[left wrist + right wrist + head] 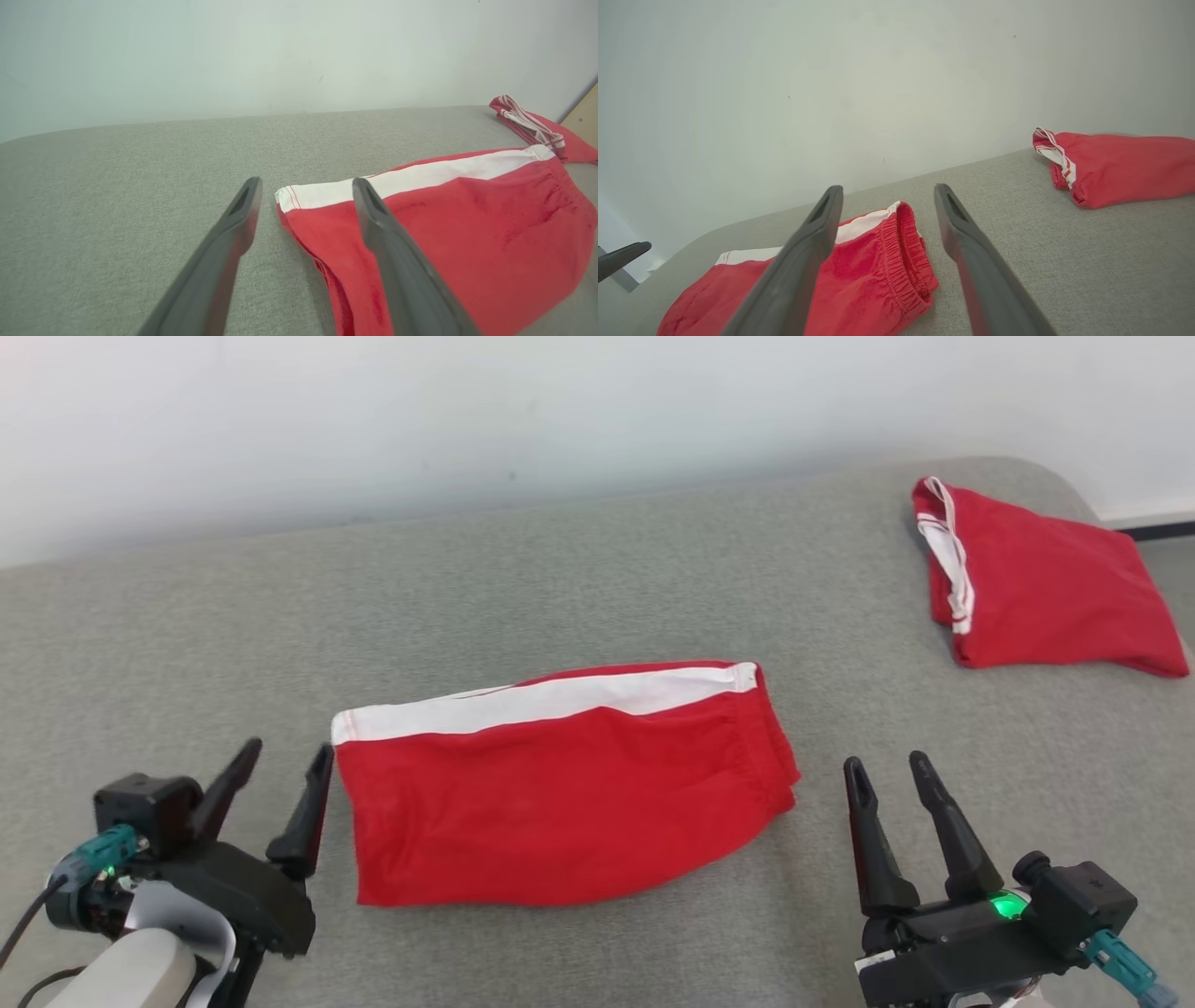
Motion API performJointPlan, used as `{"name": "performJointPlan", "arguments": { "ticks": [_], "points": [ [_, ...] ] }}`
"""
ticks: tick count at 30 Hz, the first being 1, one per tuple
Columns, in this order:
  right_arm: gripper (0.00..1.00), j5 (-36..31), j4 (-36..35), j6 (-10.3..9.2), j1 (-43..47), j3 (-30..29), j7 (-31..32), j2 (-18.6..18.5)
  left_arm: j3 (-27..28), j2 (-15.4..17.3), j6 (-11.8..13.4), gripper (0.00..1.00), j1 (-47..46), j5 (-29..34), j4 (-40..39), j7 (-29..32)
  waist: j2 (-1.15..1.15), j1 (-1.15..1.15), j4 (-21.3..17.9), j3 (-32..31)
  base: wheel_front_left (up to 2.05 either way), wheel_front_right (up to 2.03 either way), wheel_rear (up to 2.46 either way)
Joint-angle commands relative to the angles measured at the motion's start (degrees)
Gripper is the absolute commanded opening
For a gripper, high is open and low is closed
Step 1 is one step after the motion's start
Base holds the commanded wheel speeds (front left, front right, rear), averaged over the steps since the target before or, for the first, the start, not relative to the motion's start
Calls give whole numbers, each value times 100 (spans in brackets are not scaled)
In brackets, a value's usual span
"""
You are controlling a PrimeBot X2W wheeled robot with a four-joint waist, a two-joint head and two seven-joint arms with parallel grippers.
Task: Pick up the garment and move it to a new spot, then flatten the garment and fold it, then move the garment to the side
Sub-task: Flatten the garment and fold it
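Observation:
A pair of red shorts (560,784) with a white side stripe lies folded flat in the middle of the grey surface (597,579). Its left end (299,205) shows in the left wrist view, and its elastic waistband (906,252) in the right wrist view. My left gripper (285,761) stands open just off the shorts' left edge, its right finger nearly at the cloth. To the right of the waistband end, a little apart from it, my right gripper (887,767) is open. Neither holds anything.
A second folded red garment (1036,579) with white trim lies at the far right near the surface's back corner, also seen in the right wrist view (1120,163). A pale wall (560,411) rises behind the surface.

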Motion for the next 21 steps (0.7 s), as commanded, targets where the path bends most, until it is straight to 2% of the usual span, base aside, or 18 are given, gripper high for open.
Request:
{"name": "performJointPlan", "arguments": {
  "ticks": [1, 4, 9, 12, 15, 21],
  "points": [
    [100, -52, -38, -16, 54, -58, -19, 20, 178, -88, 69, 100, 135, 98, -62, -129, 0, 0, 168, -93, 0, 0, 0],
    [100, -118, -58, -16, 63, -138, -19, 39, 509, -247, 194, 100, 233, 270, -182, -201, 0, 0, 299, -134, 0, 0, 0],
    [100, -212, -88, -16, 36, -213, -20, 73, 1553, -710, 332, 100, 698, 1027, -612, -199, 0, 0, 435, -173, 0, 0, 0],
    [100, -238, -83, -16, 20, -232, -21, 86, 2176, -1010, 329, 100, 1052, 1581, -871, -198, 0, 0, 462, -198, 0, 0, 0],
    [100, -268, -65, -16, 22, -220, -21, 96, 2858, -1344, 212, 100, 1471, 2002, -1050, -198, 0, 0, 452, -229, 0, 0, 0],
    [100, -309, -75, -16, 150, -319, -23, 149, 3642, -1793, 86, 100, 2139, 2912, -1367, -196, 0, 0, 446, -276, 0, 0, 0]
  ]
}}
